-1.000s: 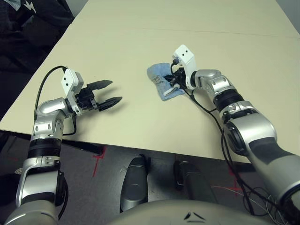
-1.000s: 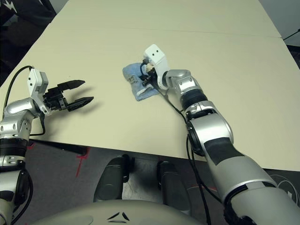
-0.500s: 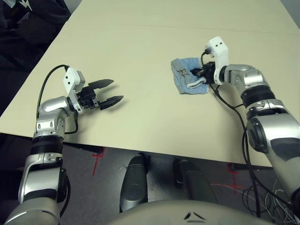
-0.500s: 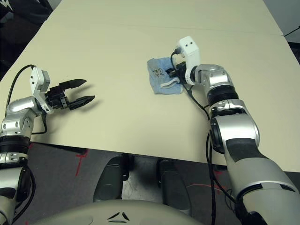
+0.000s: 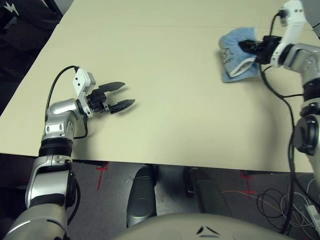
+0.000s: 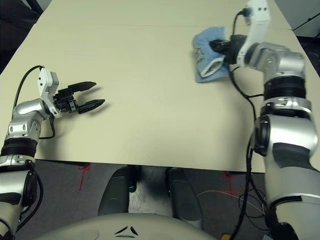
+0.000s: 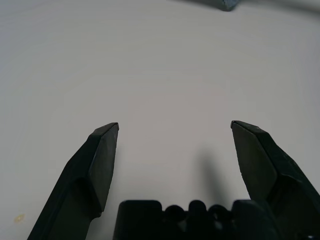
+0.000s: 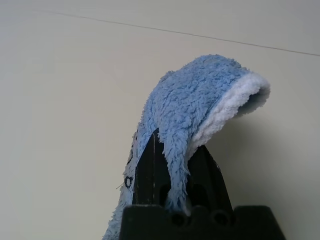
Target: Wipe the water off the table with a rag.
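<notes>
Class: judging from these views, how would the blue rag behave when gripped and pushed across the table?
The rag is probably floppy: it droops over the right gripper pinching it. Its terry pile suggests it drags rather than slides on the table. It looks light.

Dark grey floor (image 5: 165,175) with red tape marks (image 5: 104,167) and loose cables (image 5: 265,200) below the near edge.
</notes>
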Available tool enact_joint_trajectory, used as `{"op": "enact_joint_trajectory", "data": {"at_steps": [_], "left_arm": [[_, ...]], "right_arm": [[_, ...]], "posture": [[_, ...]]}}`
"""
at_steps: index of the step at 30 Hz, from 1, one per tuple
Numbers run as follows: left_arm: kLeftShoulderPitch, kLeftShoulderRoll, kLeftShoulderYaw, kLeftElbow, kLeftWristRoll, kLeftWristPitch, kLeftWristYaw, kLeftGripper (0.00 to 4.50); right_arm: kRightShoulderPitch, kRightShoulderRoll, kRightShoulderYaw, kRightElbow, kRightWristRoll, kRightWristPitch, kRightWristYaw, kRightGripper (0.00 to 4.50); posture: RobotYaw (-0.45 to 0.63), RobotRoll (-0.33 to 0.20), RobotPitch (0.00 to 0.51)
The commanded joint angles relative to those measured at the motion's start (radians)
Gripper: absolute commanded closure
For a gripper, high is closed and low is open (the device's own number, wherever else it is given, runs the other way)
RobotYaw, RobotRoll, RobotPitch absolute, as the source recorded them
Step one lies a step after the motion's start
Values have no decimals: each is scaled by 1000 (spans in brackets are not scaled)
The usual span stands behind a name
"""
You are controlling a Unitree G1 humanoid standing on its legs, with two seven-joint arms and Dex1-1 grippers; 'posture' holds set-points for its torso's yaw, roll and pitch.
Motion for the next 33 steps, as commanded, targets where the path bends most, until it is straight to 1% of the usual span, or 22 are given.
{"op": "enact_joint_trajectory", "data": {"at_steps": [1,6,8,9,11,14,15,17,18,19,22,25,30,33], "left_arm": [[0,-2,-5,29,13,-14,-16,0],[-3,2,-3,36,14,-17,-20,0],[-3,2,-3,35,15,-18,-19,0],[-2,2,-3,35,16,-19,-19,0],[-2,2,-4,35,17,-20,-18,0],[-1,1,-4,32,17,-21,-17,0],[-1,2,-5,32,18,-21,-17,0],[-4,4,-3,35,19,-22,-16,0],[-5,5,-3,35,19,-22,-15,0],[-7,5,-2,38,20,-23,-14,0],[-12,4,1,44,22,-29,-7,0],[-24,-2,12,59,21,-38,18,0],[-99,-24,57,172,37,-108,164,0],[-159,-25,105,275,45,-143,304,0]], "right_arm": [[39,-46,-8,41,-19,-27,-7,4498],[87,-69,7,99,-68,-83,-75,4498],[107,-57,20,106,-88,-116,-97,3797],[112,-50,21,105,-92,-136,-101,3582],[111,-37,9,104,-91,-172,-121,2920],[99,-34,3,110,-103,-221,-173,1723],[96,-38,9,116,-113,-234,-186,1420],[84,-57,26,132,-145,-276,-225,659],[77,-64,29,139,-155,-293,-240,209],[68,-70,26,147,-163,-309,-257,56],[40,-87,15,170,-179,-361,-317,56],[20,-76,-31,183,-144,-415,-345,56],[43,-41,-82,176,-91,-521,-325,56],[74,-11,-99,167,-72,-573,-324,56]], "posture": [[102,0,201],[101,0,200],[102,0,200],[103,0,200],[104,0,199],[105,0,199],[106,0,198],[107,0,197],[107,0,197],[107,0,196],[107,0,196],[105,0,194],[106,0,194],[111,0,194]]}}
